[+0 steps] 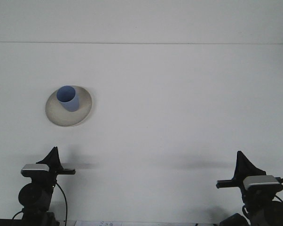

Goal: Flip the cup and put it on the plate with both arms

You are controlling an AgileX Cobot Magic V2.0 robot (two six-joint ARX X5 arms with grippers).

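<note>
Both grippers, left (52, 154) and right (241, 158), grip state indeterminate, sit clear; blue plastic cup (67, 98) stands upright on round beige plate (83, 109), placement apparently complete.

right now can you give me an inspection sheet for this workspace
surface: white table, plain, no spills seen
job's things: blue cup upright, mouth up, standing on the plate, left of centre
clutter: nothing seen
grippers: left gripper and right gripper both low at the near edge, apart from the cup, holding nothing
cables: black cable beside the left arm base
surroundings: pale wall behind the table, nothing else seen
</note>
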